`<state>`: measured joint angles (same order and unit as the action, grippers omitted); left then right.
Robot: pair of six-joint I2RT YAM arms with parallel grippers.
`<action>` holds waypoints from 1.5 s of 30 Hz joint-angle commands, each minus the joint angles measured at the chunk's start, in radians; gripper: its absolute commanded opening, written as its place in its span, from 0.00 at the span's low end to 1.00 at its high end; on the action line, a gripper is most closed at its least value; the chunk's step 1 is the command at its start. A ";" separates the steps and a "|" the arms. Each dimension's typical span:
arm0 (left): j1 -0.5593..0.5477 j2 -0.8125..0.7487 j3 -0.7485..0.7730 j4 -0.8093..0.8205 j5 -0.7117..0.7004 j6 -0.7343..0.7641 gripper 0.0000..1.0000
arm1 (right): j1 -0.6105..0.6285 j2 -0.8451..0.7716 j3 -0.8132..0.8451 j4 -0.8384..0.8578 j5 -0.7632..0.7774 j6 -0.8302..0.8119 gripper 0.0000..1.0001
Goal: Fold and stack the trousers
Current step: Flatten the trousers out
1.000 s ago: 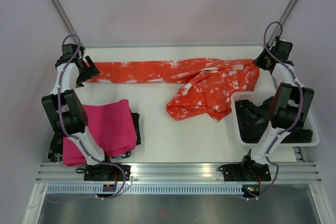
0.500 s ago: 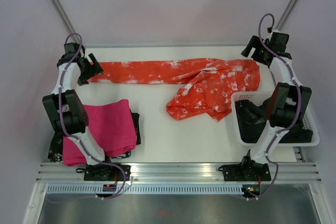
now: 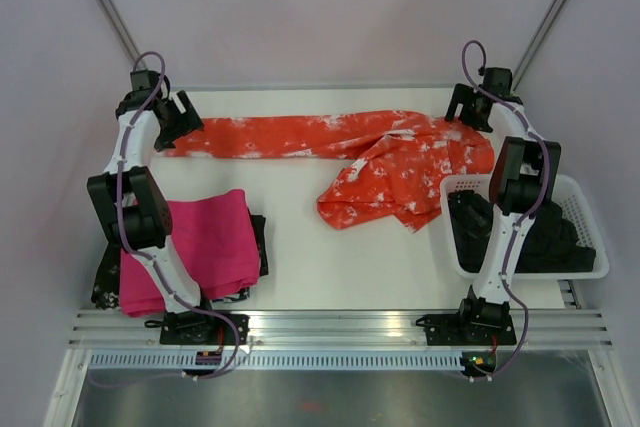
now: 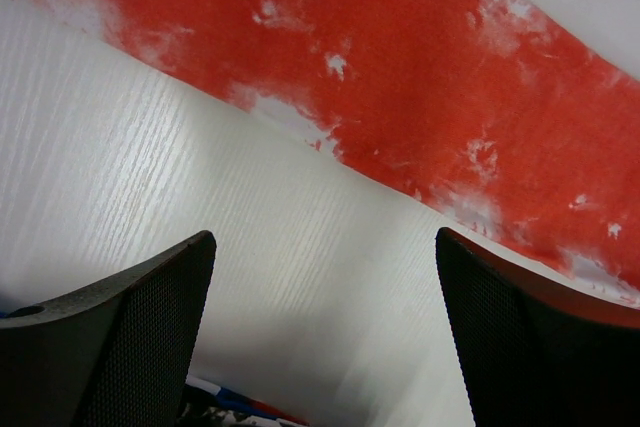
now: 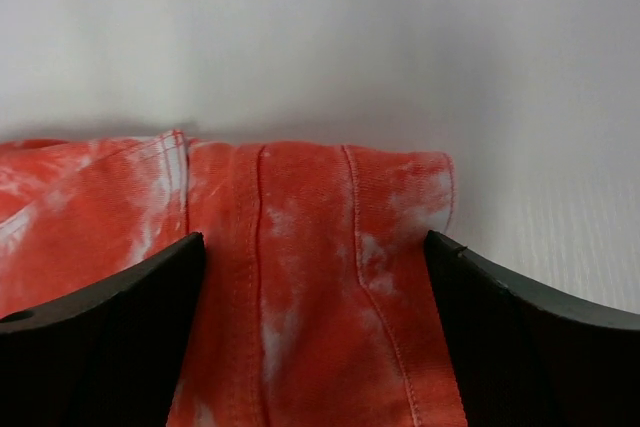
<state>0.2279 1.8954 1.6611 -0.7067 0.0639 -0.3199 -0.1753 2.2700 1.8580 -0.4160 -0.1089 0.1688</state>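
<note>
The orange-red trousers (image 3: 300, 135) lie along the back of the table. One leg is stretched out to the left and the other lies crumpled towards the middle (image 3: 375, 192). My left gripper (image 3: 188, 123) hovers open at the left leg end. In its wrist view the fabric (image 4: 450, 77) crosses above the fingers and only bare table lies between them (image 4: 325, 242). My right gripper (image 3: 460, 110) stands open over the right end. A seamed edge of the trousers (image 5: 310, 277) lies flat between its fingers, and nothing is held.
A folded magenta-pink cloth (image 3: 200, 242) lies at the near left on a dark patterned garment (image 3: 105, 285). A white basket (image 3: 530, 272) holding dark clothing (image 3: 545, 237) stands at the right, close to the right arm. The back wall is just behind both grippers.
The right gripper has opened wide, come down over the trousers' right end and swung left along the back edge. The left gripper has shifted slightly back and to the right.
</note>
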 commanded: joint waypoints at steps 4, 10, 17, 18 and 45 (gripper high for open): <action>-0.021 0.062 0.081 -0.016 -0.047 -0.042 0.96 | 0.042 0.057 0.058 -0.076 0.135 -0.061 0.96; -0.041 0.080 0.085 -0.016 -0.069 -0.107 0.96 | 0.048 0.079 0.017 -0.078 0.045 0.000 0.63; -0.081 0.180 0.121 -0.042 -0.059 -0.122 0.95 | 0.048 0.074 0.114 -0.058 -0.103 0.072 0.00; -0.084 0.191 0.124 -0.046 -0.058 -0.126 0.95 | 0.048 0.063 0.136 -0.058 -0.100 0.069 0.00; -0.107 0.438 0.514 -0.218 -0.258 -0.272 0.95 | -0.030 0.066 0.303 0.002 -0.057 0.020 0.98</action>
<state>0.1226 2.3035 2.1036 -0.8425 -0.0891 -0.5156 -0.2176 2.2856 2.0911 -0.4591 -0.0769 0.1867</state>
